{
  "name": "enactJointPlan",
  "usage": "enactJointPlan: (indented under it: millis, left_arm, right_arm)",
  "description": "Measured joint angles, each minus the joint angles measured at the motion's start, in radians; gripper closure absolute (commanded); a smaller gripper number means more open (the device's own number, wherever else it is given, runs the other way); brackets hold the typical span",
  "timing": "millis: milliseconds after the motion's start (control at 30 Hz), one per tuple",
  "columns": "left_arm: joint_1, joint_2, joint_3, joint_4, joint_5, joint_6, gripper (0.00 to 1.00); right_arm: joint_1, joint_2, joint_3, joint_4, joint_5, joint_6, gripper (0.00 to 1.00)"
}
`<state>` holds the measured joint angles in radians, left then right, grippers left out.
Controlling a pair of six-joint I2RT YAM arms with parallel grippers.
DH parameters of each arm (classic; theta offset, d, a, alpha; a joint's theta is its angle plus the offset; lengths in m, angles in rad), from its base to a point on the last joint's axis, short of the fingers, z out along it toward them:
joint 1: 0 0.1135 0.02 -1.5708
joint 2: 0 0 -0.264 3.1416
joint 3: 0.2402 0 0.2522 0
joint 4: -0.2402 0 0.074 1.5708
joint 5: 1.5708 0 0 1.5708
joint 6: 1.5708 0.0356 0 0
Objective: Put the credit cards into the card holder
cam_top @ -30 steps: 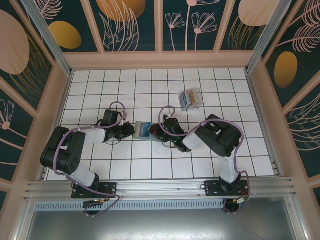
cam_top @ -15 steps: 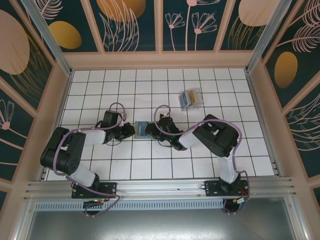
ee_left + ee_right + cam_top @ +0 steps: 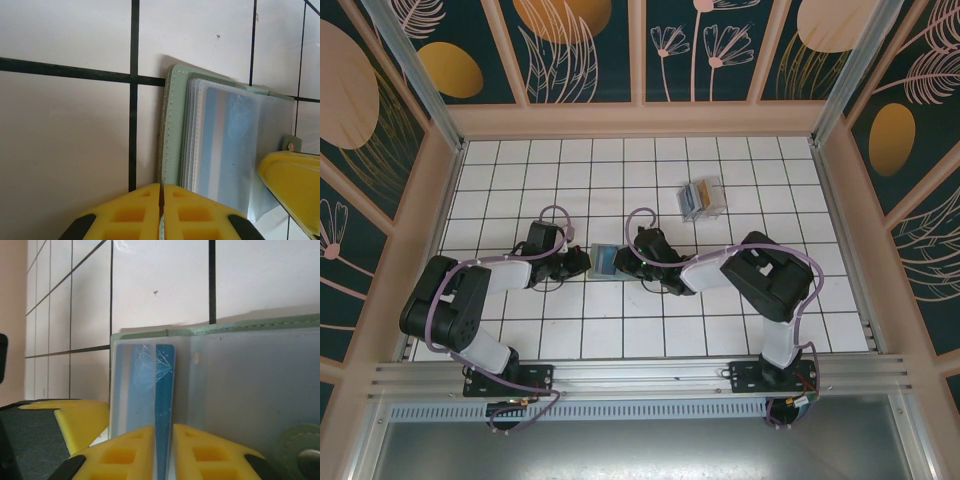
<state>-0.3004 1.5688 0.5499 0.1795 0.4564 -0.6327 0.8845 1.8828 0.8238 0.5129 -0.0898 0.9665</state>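
Lots of white squares with dark lines cover the table (image 3: 720, 320). Tall walls (image 3: 580, 50) stand around it. They are dark blue-green, with drawn plants and gold spots on them. The green card holder (image 3: 604, 261) lies open near the middle of the table. A clear plastic box of credit cards (image 3: 702, 198) stands farther back, well apart from it. The left gripper (image 3: 161, 200) is squeezed tight and pinches the holder's green edge. The right gripper (image 3: 163, 455) is just a tiny bit open. Its yellow tips sit at the holder's see-through pocket. A blue card (image 3: 165, 385) is in that pocket, and it shows in the thin slit between the tips.
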Motion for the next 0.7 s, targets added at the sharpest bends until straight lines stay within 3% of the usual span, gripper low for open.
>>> enactJointPlan:
  millis: [67,300,700]
  left_arm:
    - [0.000,0.000,0.000,0.000,0.000,0.000,0.89]
    - [0.000,0.000,0.000,0.000,0.000,0.000,0.88]
    - [0.000,0.000,0.000,-0.001,-0.020,0.000,0.83]
  right_arm:
    - [0.000,0.000,0.002,-0.006,-0.001,-0.005,0.92]
    - [0.000,0.035,0.030,-0.005,-0.043,-0.011,0.99]
    - [-0.002,0.064,0.060,0.013,-0.104,-0.024,0.94]
